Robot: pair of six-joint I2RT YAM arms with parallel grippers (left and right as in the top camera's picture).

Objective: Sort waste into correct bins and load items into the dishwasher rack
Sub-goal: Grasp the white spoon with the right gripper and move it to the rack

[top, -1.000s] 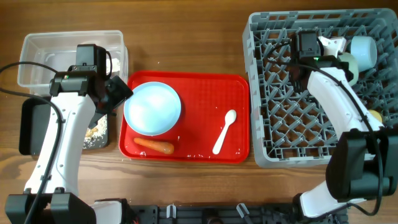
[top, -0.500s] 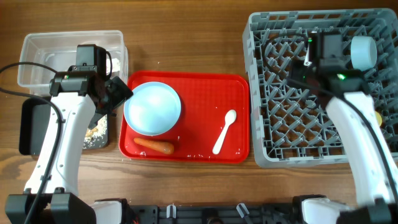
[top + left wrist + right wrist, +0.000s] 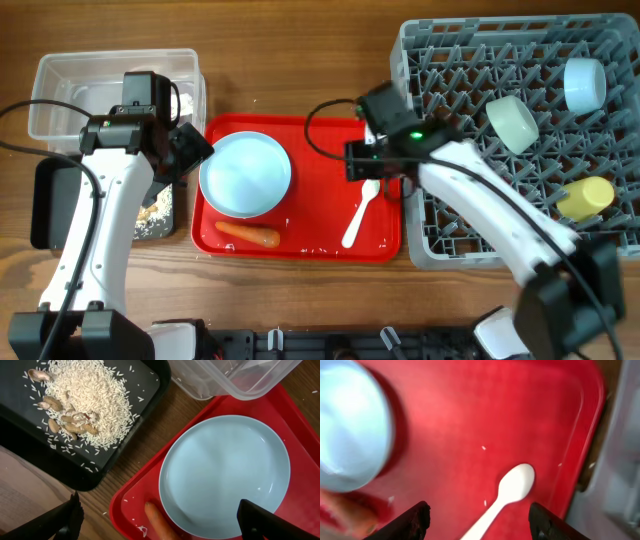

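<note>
Nearest the front edge of the red tray [image 3: 320, 160] lies the carrot stick [image 3: 248, 235], along the tray's front left. It looks firm and round, so it may roll. A pinch across its middle seems safest.

Towards the tray's right side lies the white spoon [image 3: 515, 485], flat, its bowl pointing to the tray's far right corner. The right end effector [image 3: 477, 507] hangs directly above it with its two fingers spread wide and nothing between them. I would judge the spoon very light, thin and stiff. On that slick tray it could skid or flip when one finger reaches it first. The handle is the place to take it, fingers closing across its width near the neck, not on the rounded bowl.

On the tray's left half sits the light blue dish [image 3: 225, 475], broad and smooth. Its rim is the only part narrow enough to nip. The left end effector [image 3: 160, 515] hovers over the tray's left edge, likewise parted and empty.

Left of the tray on the worktop [image 3: 300, 60] is the black tray [image 3: 30, 445], holding rice-like grains and a few peanuts [image 3: 85, 395]. Beyond that, off the red tray's far left corner, stands the clear tub [image 3: 60, 100].

Right of the tray is the grey rack [image 3: 460, 210], carrying a yellow cup [image 3: 587, 197], a mint bowl [image 3: 512, 122] and, farthest back, a light blue cup [image 3: 583, 82].
</note>
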